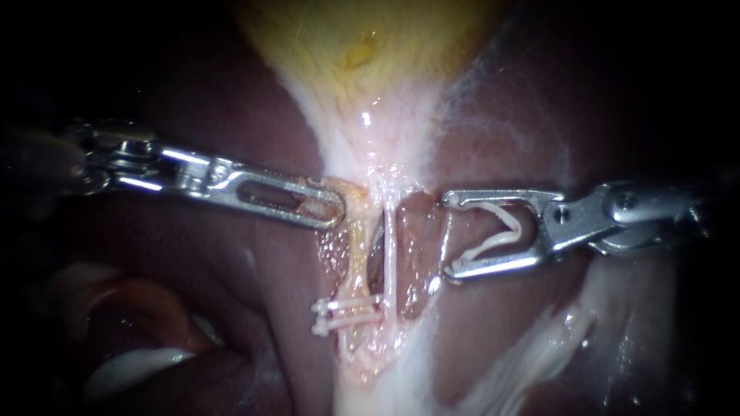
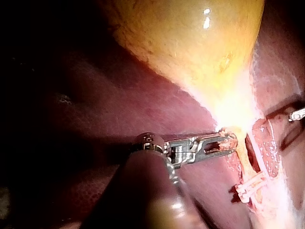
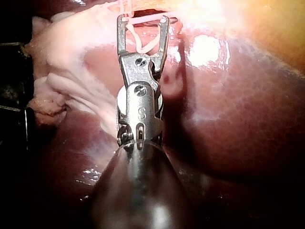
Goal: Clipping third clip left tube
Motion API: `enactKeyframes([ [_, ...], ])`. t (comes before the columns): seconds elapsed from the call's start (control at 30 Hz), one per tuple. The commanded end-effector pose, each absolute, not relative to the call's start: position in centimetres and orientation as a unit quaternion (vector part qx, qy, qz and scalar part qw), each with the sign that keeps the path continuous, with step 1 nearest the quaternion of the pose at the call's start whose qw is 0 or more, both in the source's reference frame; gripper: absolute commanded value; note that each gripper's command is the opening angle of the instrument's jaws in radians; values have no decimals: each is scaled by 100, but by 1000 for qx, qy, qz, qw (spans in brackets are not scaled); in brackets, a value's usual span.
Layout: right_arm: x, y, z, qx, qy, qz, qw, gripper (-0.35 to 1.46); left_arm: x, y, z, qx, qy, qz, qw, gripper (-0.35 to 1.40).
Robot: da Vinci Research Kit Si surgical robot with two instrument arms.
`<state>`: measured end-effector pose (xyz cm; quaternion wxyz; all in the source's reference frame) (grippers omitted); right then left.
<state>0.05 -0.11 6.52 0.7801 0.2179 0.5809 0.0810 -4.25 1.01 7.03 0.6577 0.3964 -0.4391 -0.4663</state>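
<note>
— So, what is your right instrument (image 1: 451, 233) carrying?

— It is holding the loaded clip (image 1: 497, 229), a white V. Both jaws are standing wide and touching its legs, and the mouth is facing across toward the tubes.

— And what is lying ahead of it?

— Nearest, a pale tube (image 1: 390, 246) is running up and down as a thin strand. Just beyond it the left tube (image 1: 357, 246), yellowish, is running the same way, crosswise to my jaws. Two clips (image 1: 348, 314) are sitting low on it, so I am judging the bare stretch above them to be my target.

— And the left instrument (image 1: 333, 209)?

— Farthest over, its jaws are lying together and gripping the left tube's upper end. My right instrument is the one farther from the left tube, and I am expecting the pale tube to be standing in its way.
</note>
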Motion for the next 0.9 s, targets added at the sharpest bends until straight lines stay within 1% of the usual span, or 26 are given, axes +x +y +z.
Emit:
enactKeyframes([
  [0.03, 5, -11, 652, 218, 581, 81, 780, 50, -424, 101, 703, 397, -439, -466, 658, -35],
  [0.23, 5, -11, 652, 219, 581, 80, 779, 50, -410, 107, 685, 403, -438, -465, 656, -35],
  [0.43, 5, -12, 651, 219, 582, 80, 779, 50, -391, 113, 640, 404, -436, -476, 648, -35],
  [0.63, 7, -12, 650, 219, 581, 80, 779, 50, -391, 107, 614, 402, -443, -472, 648, -35],
  [0.77, 12, -14, 650, 219, 582, 80, 779, 50, -393, 107, 613, 402, -443, -472, 648, -35],
  [0.9, 26, -22, 657, 218, 582, 78, 780, 50, -393, 107, 613, 402, -443, -472, 648, -35],
])
